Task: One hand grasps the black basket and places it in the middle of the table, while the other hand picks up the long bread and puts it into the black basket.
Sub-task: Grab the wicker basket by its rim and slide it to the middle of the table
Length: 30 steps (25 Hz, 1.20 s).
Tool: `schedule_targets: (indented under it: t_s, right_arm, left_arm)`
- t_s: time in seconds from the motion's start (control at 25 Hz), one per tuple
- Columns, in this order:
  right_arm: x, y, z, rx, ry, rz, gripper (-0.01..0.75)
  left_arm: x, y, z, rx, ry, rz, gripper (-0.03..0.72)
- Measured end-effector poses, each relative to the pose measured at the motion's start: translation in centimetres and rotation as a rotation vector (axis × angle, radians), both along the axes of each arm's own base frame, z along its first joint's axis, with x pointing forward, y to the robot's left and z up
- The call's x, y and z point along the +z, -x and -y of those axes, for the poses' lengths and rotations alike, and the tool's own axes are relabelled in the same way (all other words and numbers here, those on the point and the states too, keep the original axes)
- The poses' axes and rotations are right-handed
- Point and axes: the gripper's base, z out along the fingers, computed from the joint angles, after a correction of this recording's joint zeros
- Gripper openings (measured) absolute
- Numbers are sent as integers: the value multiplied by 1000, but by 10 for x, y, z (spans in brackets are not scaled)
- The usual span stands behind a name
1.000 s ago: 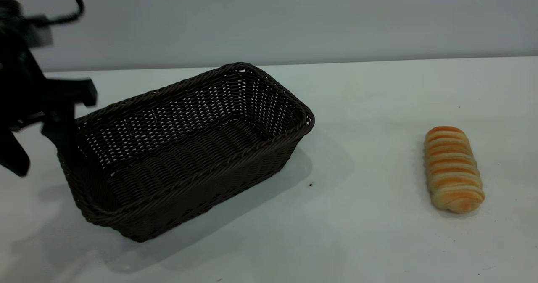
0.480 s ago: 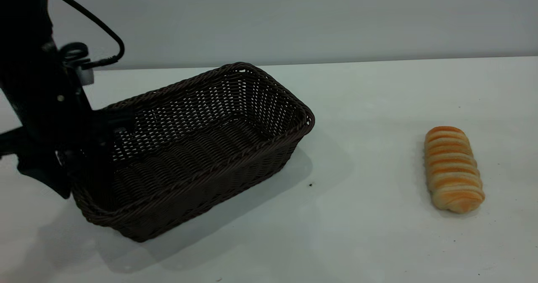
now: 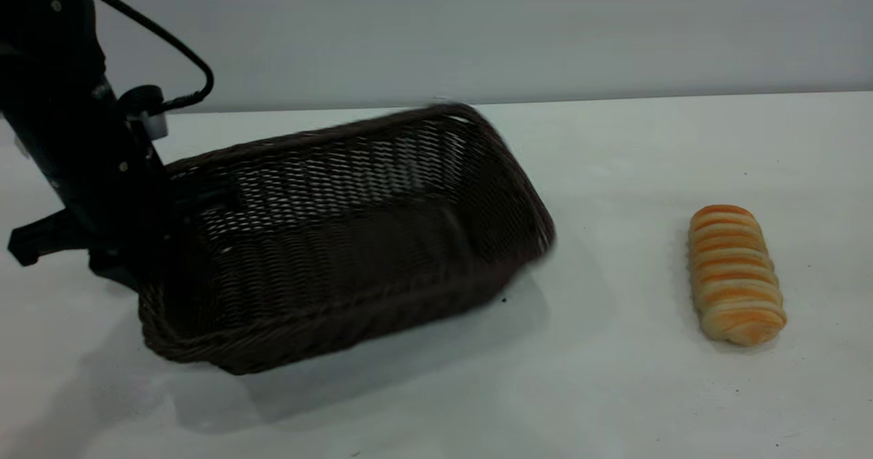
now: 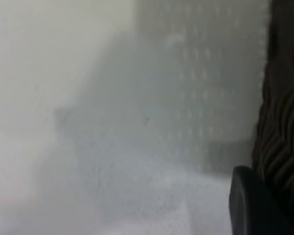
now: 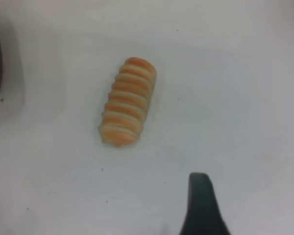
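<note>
Left pincer clamped on the near-left end wall of the black basket, at the tabletop's left side. Basket blurred. Long bread flat on the tabletop, well apart to the right. Right pincer above the bread; empty, open or closed impossible to tell.

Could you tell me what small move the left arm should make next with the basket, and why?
Probably keep dragging the black basket toward the table's middle, then set it flat. The left claw is at its left end, which looks tilted and blurred with motion, and it lies left of centre. The long bread lies untouched on the right.
</note>
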Motion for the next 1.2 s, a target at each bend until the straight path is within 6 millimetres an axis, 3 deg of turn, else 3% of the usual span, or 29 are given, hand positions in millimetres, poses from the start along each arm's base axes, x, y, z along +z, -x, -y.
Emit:
schedule_targets:
  t_s: [0.4, 0.68, 0.96, 1.2]
  right_arm:
    - [2, -6, -5, 5, -67, 38, 491]
    - [-10, -37, -11, -4, -135, 2, 491]
    - [-43, -81, -19, -37, -206, -99, 491]
    - [-80, -113, -21, -55, -184, -172, 491]
  left_arm:
    - [19, -17, 12, -208, 37, 12, 149]
    - [20, -16, 16, -304, 71, 3, 142]
    - [17, -17, 21, -331, 118, 9, 139]
    - [-2, -14, 28, -342, 197, -35, 140]
